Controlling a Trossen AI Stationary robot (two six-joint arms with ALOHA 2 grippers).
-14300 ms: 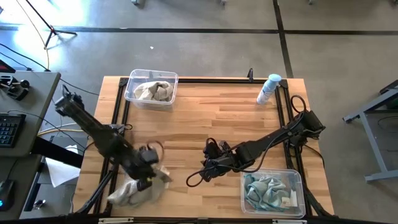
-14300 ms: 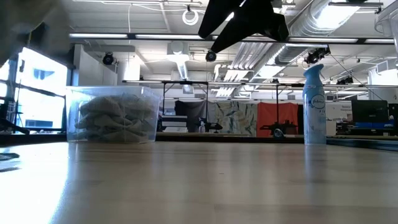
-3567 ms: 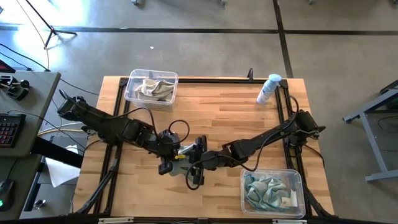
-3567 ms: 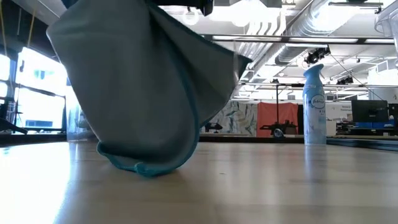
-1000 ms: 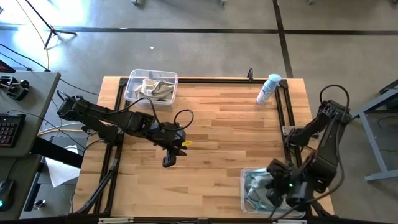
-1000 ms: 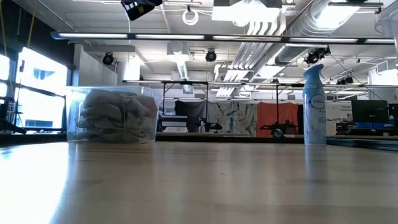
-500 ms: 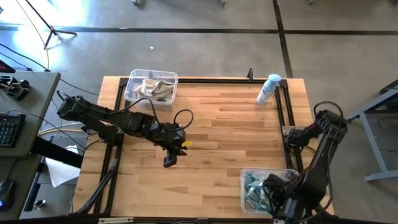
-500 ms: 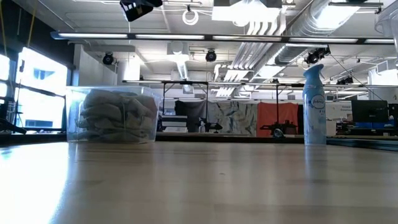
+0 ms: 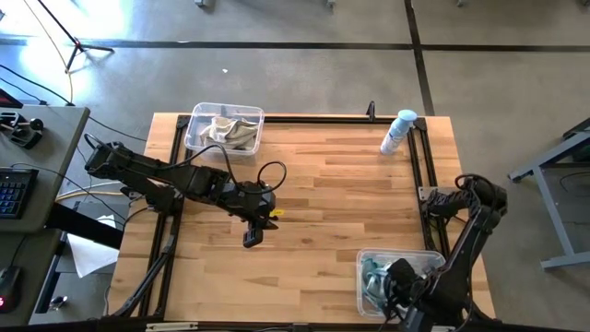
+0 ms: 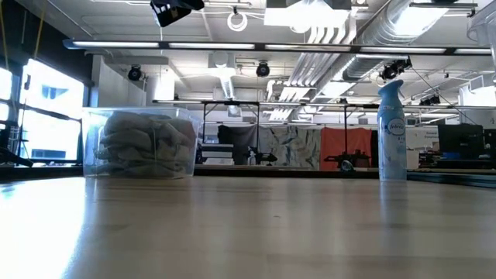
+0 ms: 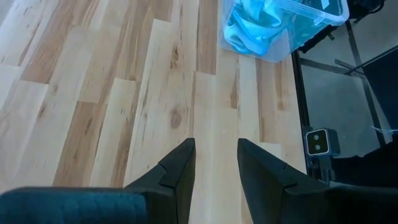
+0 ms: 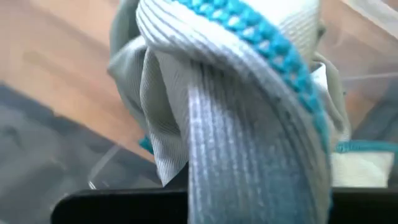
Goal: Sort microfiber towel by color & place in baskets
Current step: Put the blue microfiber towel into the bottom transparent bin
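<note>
Teal towel (image 12: pixel 249 124) fills the right wrist view (high view hides it).

towels (image 9: pixel 229 134) in far-left basket (image 9: pixel 196 118), others (image 9: pixel 372 274) in near-right basket (image 9: pixel 361 257)

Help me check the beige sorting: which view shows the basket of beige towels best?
The low view: the basket shows side-on, beige towels heaped inside. The high view shows it small; neither wrist view shows it.

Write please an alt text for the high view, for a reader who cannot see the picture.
Seen from above, a wooden table holds two clear plastic tubs: the far-left tub with beige-grey cloths, the near-right tub with teal-blue cloths. The right gripper is over the near-right tub; the left gripper hovers open mid-table. A white spray bottle stands far right.
</note>
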